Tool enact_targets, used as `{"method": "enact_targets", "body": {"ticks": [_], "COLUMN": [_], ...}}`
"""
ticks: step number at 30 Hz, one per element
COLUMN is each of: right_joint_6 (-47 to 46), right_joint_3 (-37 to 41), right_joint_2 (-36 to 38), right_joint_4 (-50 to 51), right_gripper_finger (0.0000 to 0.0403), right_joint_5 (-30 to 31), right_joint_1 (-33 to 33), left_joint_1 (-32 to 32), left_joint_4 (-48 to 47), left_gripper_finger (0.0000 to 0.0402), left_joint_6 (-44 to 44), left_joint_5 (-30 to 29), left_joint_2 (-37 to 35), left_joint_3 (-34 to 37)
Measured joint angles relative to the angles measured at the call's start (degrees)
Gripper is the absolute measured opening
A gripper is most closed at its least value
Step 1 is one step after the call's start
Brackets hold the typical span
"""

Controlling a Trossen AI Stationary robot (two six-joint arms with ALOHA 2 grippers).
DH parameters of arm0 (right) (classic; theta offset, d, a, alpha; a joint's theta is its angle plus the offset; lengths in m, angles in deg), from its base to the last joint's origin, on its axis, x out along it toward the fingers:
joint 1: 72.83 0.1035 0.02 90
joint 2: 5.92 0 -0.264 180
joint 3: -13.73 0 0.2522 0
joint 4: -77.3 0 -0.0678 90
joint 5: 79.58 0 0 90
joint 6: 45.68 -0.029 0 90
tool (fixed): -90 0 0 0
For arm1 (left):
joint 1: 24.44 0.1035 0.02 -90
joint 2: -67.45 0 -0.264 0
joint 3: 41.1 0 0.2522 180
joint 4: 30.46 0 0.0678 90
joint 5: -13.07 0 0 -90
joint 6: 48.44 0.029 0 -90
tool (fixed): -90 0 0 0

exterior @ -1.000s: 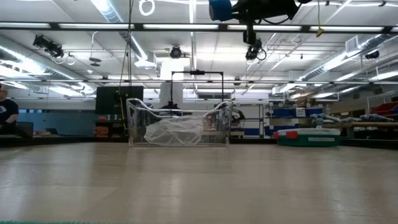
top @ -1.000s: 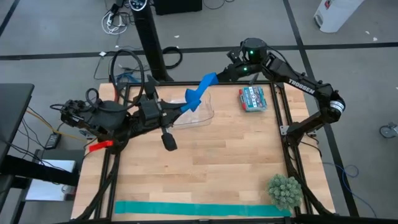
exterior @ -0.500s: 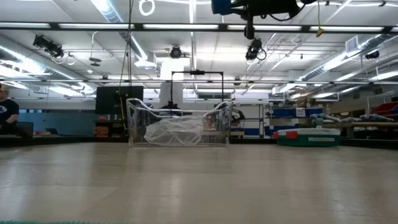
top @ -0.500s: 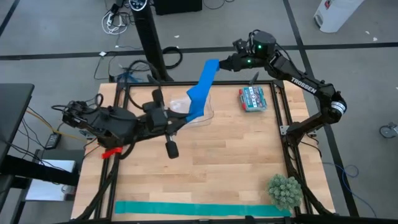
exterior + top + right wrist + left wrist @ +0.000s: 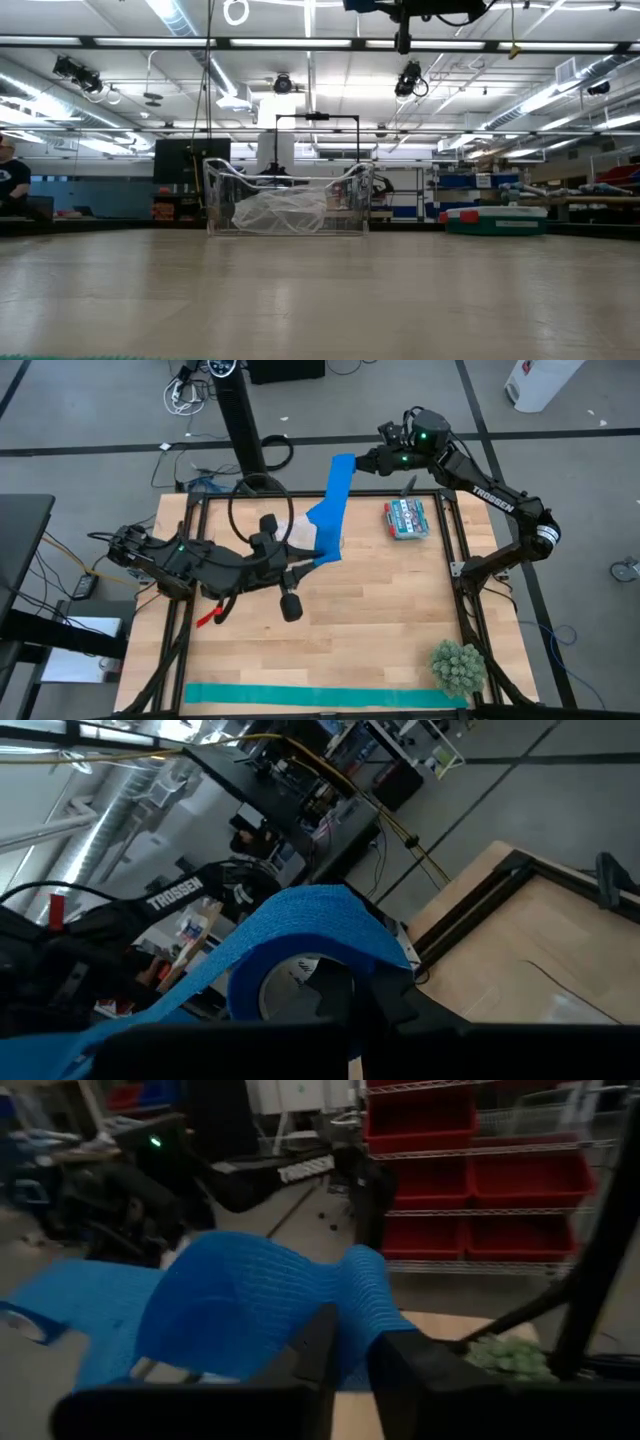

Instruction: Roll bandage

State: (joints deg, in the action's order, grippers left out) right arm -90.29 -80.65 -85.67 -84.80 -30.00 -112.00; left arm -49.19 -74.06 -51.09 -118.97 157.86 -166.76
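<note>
The royal-blue bandage hangs in the air as a strip between my two grippers, above the table's far middle. Its far end is wound into a small roll with a white core. My right gripper is shut on that rolled end, high over the table's far edge. My left gripper is opening on the strip's near, higher end over the clear container. In the low view only the right arm shows, at the top of the picture. My left gripper has the bandage's near end between its two parting fingers, coming level from the table's left. The cloth bulges in folds just past the fingertips and is lifted clear of the table. My right gripper holds the rolled end of the bandage, coming from the table's right side. The gripper's own body hides the place of contact. The roll is lifted clear, and the strip runs from it toward my left gripper.
A clear plastic container with a crumpled bag stands at the far middle. A box of teal and red items lies at the far right. A green spiky ball sits at the near right. A teal-green strip lies along the near edge.
My right gripper has gone up and toward the far edge with the rolled end. My left gripper has gone toward the table's right and near side with the other end. The bandage has gone from a crumpled hang to a longer, straighter strip.
</note>
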Motion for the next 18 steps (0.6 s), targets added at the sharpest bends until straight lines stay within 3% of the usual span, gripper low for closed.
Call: {"method": "enact_targets", "body": {"ticks": [10,18], "right_joint_6": [5.4,6.3], "right_joint_3": [0.0,0.0], "right_joint_2": [2.7,3.8], "right_joint_4": [5.8,5.8], "right_gripper_finger": [0.0000,0.0000], "right_joint_5": [0.2,0.4], "right_joint_1": [-0.5,-2.1], "left_joint_1": [0.0,0.0], "left_joint_4": [0.8,0.9], "left_gripper_finger": [0.0170,0.0188], "left_joint_6": [-5.9,-10.1], "left_joint_5": [3.1,9.6], "left_joint_2": [-0.1,0.5], "left_joint_3": [1.3,1.3]}}
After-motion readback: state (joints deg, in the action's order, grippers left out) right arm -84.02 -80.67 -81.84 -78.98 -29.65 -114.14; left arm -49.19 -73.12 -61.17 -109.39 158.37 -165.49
